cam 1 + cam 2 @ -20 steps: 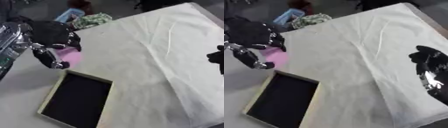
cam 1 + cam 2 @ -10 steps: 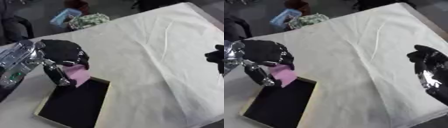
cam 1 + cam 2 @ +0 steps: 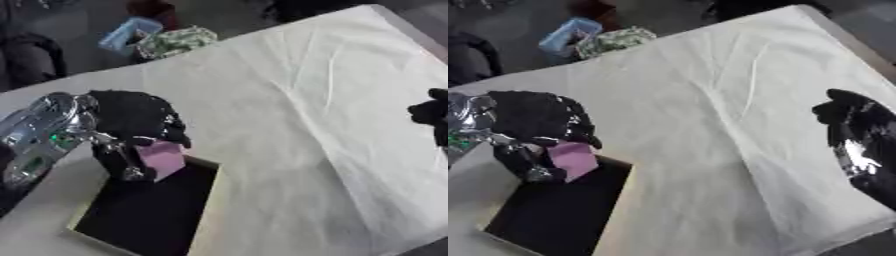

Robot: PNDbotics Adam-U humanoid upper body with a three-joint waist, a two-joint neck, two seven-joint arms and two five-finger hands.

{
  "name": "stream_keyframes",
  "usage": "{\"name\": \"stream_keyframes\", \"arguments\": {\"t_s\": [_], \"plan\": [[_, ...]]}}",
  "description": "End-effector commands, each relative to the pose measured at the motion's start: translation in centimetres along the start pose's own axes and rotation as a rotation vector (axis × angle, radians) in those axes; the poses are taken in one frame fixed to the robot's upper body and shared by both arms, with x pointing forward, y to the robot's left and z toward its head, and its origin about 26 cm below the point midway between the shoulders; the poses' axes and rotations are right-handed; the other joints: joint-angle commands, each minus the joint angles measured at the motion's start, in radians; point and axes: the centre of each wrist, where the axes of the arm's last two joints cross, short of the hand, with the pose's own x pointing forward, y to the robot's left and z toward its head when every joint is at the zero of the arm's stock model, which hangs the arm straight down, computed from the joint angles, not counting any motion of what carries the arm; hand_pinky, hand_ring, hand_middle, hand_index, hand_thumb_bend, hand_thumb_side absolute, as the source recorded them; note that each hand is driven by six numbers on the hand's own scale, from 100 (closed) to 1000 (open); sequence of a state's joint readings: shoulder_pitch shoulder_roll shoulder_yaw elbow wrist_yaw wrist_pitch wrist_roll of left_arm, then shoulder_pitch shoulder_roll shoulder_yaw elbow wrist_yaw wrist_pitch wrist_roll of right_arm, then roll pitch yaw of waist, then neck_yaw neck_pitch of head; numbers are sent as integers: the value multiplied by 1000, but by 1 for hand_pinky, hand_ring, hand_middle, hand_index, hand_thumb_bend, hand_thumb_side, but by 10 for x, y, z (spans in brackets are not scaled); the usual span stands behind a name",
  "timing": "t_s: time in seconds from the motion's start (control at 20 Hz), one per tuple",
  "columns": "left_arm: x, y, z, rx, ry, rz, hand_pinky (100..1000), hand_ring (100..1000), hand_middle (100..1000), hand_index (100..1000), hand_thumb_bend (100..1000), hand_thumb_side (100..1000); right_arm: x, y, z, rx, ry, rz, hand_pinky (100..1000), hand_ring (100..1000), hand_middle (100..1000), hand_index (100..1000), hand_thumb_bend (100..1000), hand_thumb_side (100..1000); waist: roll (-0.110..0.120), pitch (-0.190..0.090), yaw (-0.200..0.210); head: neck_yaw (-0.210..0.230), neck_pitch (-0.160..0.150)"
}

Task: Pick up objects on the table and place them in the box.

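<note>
My left hand [image 3: 131, 125] holds a pink block-like thing [image 3: 163, 156], fingers and thumb curled round it, right over the far end of the box [image 3: 203, 214]. The box is a shallow tray with a pale wooden rim and a black inside, lying near the table's front left. My right hand [image 3: 859, 132] hangs at the right edge above the white cloth; its fingers point left, about level, with nothing in them.
A creased white cloth [image 3: 306, 100] covers the table. Beyond the far edge, on the floor, lie a blue container [image 3: 127, 34] and a green patterned bundle [image 3: 175, 41]. A dark chair-like shape [image 3: 31, 57] stands at the far left.
My left hand has carried the pink thing from above the table beyond the box's far left corner toward me and to the right, over the box's far end. The right hand has stayed put.
</note>
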State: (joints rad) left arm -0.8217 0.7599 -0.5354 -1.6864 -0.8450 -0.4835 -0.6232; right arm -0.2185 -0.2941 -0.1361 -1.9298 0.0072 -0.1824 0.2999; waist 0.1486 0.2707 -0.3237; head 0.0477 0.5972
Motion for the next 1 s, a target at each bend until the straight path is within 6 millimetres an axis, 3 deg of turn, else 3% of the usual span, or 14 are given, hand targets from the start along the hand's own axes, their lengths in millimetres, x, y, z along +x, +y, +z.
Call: {"name": "stream_keyframes", "arguments": {"t_s": [0.05,0.45,1.0], "plan": [[-3,9,15,-157,-87,-121,840,797,737,891,578,405,5,-4,-2,-7,-18,12,828,813,699,884,100,497,-11,-22,4,-5,-10],[7,11,36,-195,-92,-101,854,816,760,914,671,471,5,-4,-2,-7,-16,15,828,813,699,884,100,496,-13,-28,15,-11,-11],[17,-10,91,-163,11,131,848,807,763,916,616,521,4,-7,0,-32,-11,23,828,814,699,883,100,495,-33,-20,59,-33,-11]]}}
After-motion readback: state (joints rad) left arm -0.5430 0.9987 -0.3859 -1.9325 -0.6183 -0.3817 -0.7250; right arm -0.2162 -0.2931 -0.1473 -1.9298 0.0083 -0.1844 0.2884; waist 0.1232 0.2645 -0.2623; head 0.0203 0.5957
